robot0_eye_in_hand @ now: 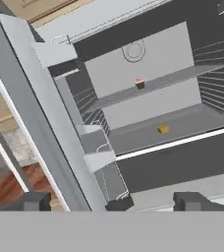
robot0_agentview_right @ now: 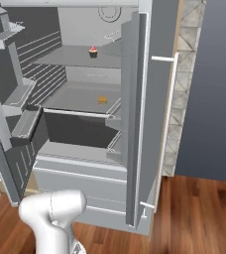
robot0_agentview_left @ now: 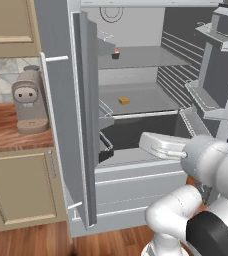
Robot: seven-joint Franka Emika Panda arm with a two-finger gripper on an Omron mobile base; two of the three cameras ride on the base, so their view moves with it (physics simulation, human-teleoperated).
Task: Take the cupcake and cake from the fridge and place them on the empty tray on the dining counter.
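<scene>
Left base view alone shows a coffee machine [robot0_agentview_left: 30,100] beside the fridge [robot0_agentview_left: 136,65]; hand [robot0_eye_in_hand: 114,201] spread apart, empty.

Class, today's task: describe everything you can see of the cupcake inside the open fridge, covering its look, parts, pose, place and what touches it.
The cupcake is tiny, with a dark brown base and a red-pink top. It stands upright on the upper grey shelf of the fridge, near the pale back wall, below a round mark on that wall. Nothing but the shelf touches it. The orange-yellow cake lies apart on the shelf below. Its material and finer detail are too small to tell.
</scene>
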